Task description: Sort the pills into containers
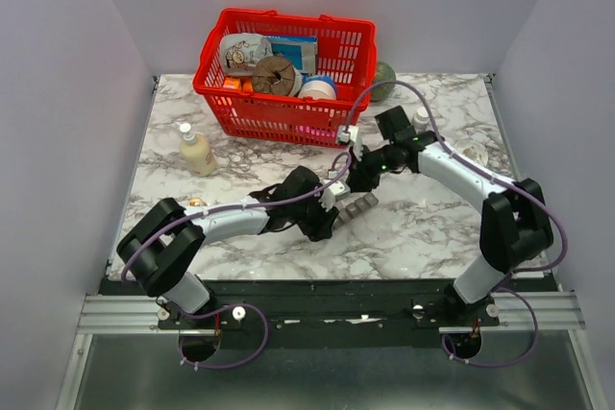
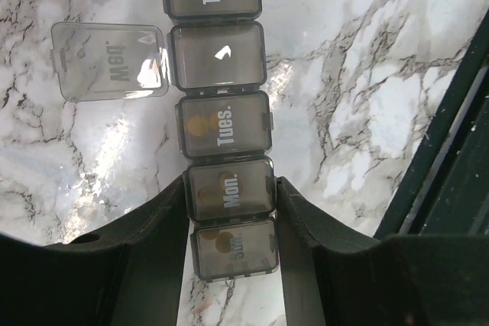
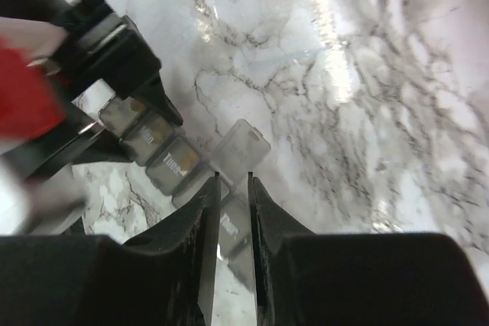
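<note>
A marble table [image 1: 423, 228] filled the overhead frame, with a red mesh basket [image 1: 269, 120] at upper centre. The dark grey compartment strip [image 2: 223, 124] lay mid-table, running up the middle of the left wrist view. The left fingers [image 2: 153, 242] were clamped on its "Mon." cell. The right fingers [image 3: 191, 234] sat nearly together over the strip; whether they held anything was unclear. The "Wed" lid [image 2: 109, 60] lay open, upper left.

Robot lab test cell. Plain pale walls [image 1: 58, 93] box in marble-pattern tabletop [image 1: 432, 228] on three sides. Left arm [image 1: 231, 223] and right arm [image 1: 461, 175] bolted to aluminium rail [image 1: 327, 312] at near edge, purple cables [image 1: 563, 242] looping. Red mesh basket [image 1: 279, 122] of household goods and small bottle [image 1: 197, 153] at back.
</note>
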